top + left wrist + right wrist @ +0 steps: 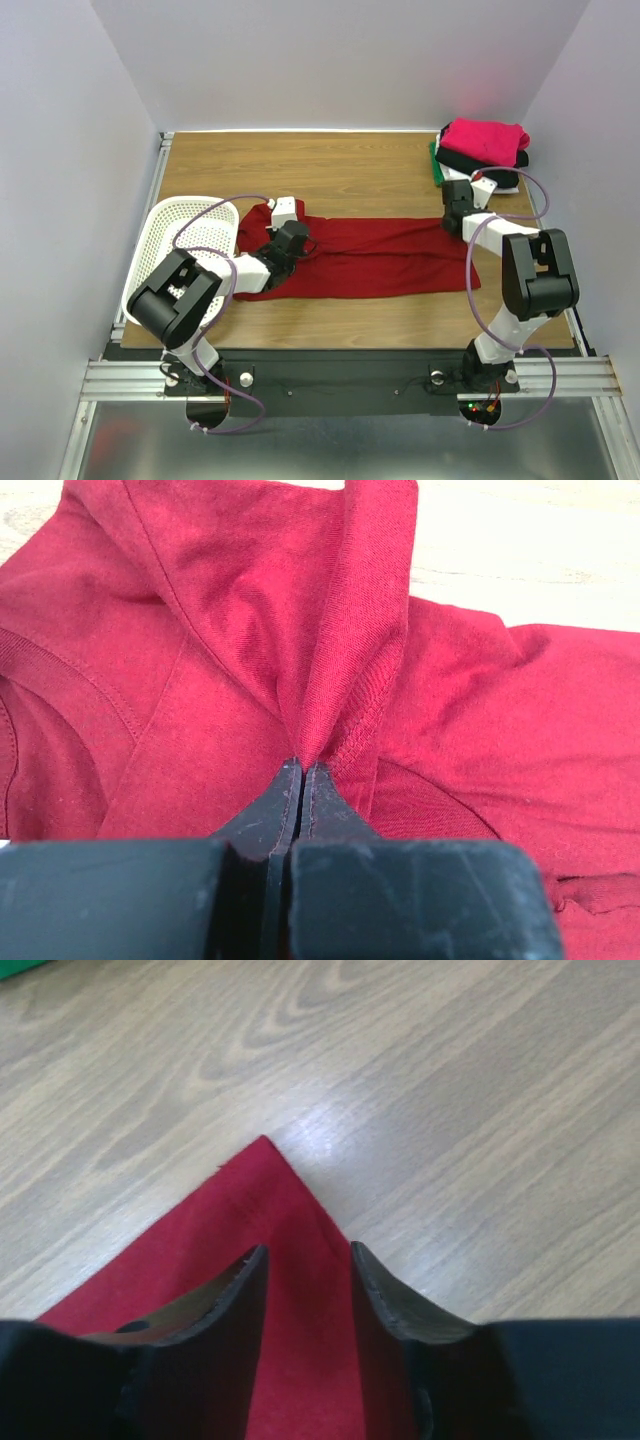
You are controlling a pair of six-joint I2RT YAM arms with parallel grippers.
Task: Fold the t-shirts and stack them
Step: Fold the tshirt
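Work surface: wooden table [350, 165], light brown with visible grain, faintly glossy in the right wrist view. Enclosed on the left, far and right sides by plain pale walls [350, 60]. Edged at the near side by a black strip and an aluminium rail [340, 378] carrying both arm bases. Edged along the left side by a metal frame.

Position of the dark red t-shirt [390, 258]: laid lengthwise, left to right, across the middle of the table. Mostly flat, with the left end bunched and raised.

State of the left gripper [302, 772]: clenched on a pinched ridge of the dark red t-shirt beside a stitched seam. Cloth drawn up into a standing fold beyond the fingertips. Located over the garment's left end, just right of the basket [170, 235], a white perforated one at the table's left edge.

State of the right gripper [308, 1252]: released, jaws standing apart over the garment's far right corner. Corner lying flat on the wood beneath the gap, pointing away from the camera.

Position of the stack of folded t-shirts [483, 150]: far right corner of the table, near the right gripper, apart from the dark red t-shirt. Bright pink on top, black beneath, white and green edges showing lower down.
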